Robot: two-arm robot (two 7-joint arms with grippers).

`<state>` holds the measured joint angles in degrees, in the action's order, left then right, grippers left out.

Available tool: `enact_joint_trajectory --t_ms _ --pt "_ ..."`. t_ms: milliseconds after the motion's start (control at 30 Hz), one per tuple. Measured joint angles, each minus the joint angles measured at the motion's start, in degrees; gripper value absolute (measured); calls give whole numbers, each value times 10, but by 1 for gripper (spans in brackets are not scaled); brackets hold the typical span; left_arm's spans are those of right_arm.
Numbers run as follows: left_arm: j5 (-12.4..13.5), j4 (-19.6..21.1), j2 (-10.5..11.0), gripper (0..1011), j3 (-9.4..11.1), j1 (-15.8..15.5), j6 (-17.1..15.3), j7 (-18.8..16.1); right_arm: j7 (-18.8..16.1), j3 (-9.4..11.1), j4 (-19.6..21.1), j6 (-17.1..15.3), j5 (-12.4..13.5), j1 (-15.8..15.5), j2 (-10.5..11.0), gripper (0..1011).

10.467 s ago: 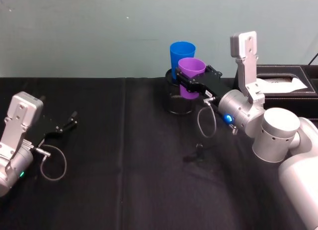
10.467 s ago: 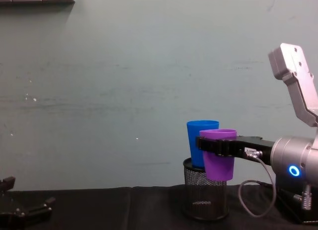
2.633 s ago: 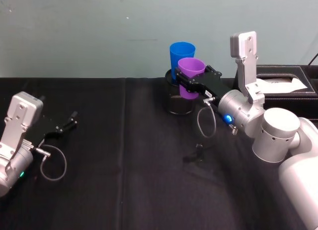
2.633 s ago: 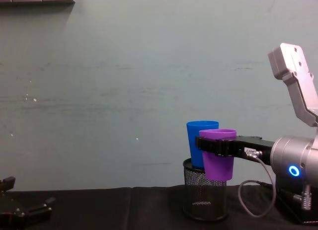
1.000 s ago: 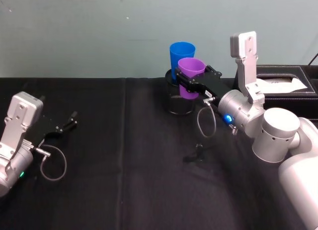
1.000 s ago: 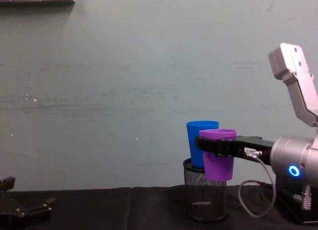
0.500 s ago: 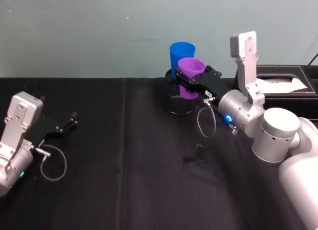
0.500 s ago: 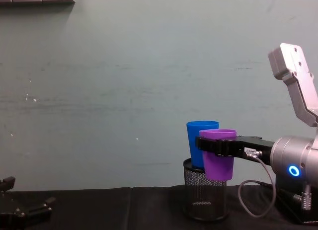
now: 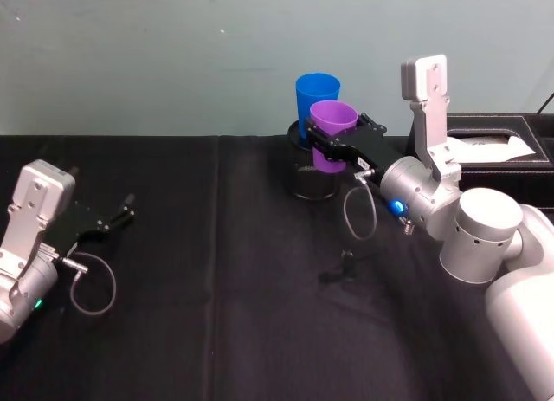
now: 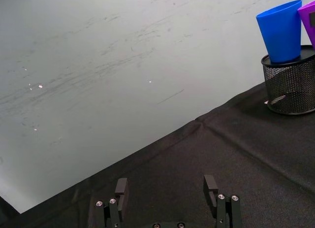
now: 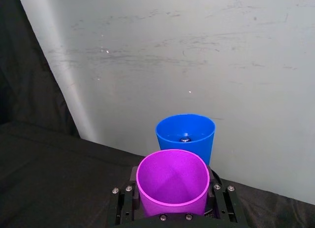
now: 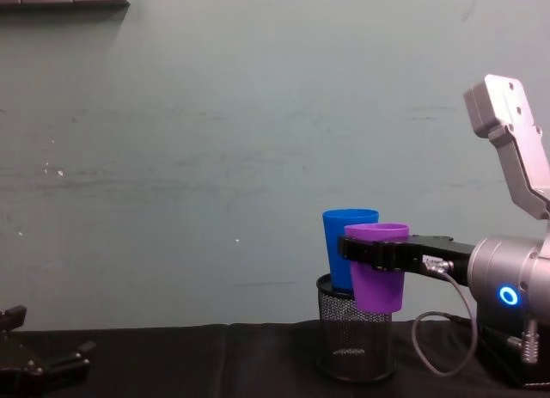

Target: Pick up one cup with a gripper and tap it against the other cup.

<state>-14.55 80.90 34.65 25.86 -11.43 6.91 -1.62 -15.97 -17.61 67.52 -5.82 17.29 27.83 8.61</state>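
While the black flat-jawed right gripper [image 9: 334, 143] pinches the purple plastic tumbler [image 9: 333, 118] aloft, just five o'clock of the tall blue plastic tumbler [image 9: 315, 93], the tap seems due: nudge toward eleven. Left gripper [image 9: 122, 213] idles spread at eight o'clock.

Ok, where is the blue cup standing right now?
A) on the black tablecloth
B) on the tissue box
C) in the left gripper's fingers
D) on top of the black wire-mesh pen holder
D: the blue cup stands on top of the black wire-mesh pen holder; the right gripper holds the purple cup in the air, and the left gripper sits open at far left.
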Motion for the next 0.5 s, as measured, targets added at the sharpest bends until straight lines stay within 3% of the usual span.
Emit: enact_joint_trajectory --t_ms 500 --pt "0 0 0 1000 0 0 0 0 0 0 0 0 0 0 0 729"
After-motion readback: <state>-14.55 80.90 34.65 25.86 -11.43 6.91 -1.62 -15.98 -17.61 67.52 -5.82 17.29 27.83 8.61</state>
